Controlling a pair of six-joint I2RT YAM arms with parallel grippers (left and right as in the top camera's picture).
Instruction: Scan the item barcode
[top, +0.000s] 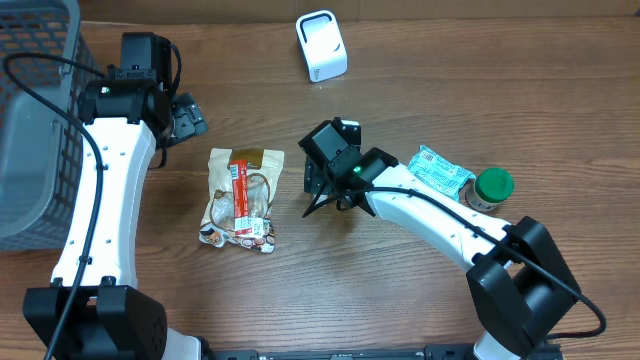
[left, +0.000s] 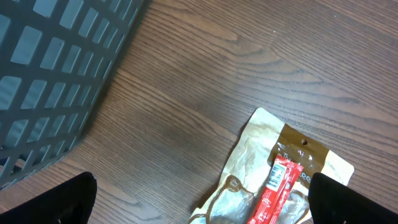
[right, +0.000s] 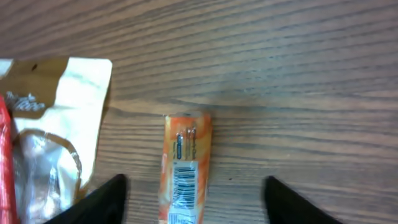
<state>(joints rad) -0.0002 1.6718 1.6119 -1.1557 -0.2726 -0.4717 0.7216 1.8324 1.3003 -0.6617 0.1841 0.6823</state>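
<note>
The orange stick packet (right: 186, 171) lies flat on the wooden table (top: 420, 300), barcode face up at its near end. The right gripper (right: 194, 199) hangs right over it, jaws apart, one dark finger on each side and neither touching. From overhead that gripper covers the packet completely. The packet's lower end runs off the wrist view too.

Just to its left sits a tan snack pouch (top: 243, 198) with a red strip down the front. The white scanner (top: 321, 45) stands well apart at the table's far edge.

Behind the right arm there's a teal wrapper (top: 441, 170), touching a green-lidded jar (top: 490, 188); can't make out what the jar holds.

Far left, a grey mesh basket (top: 40, 60), cut off by the frame. The left gripper (top: 190, 118) hovers beside it, wide open, holding nothing.
</note>
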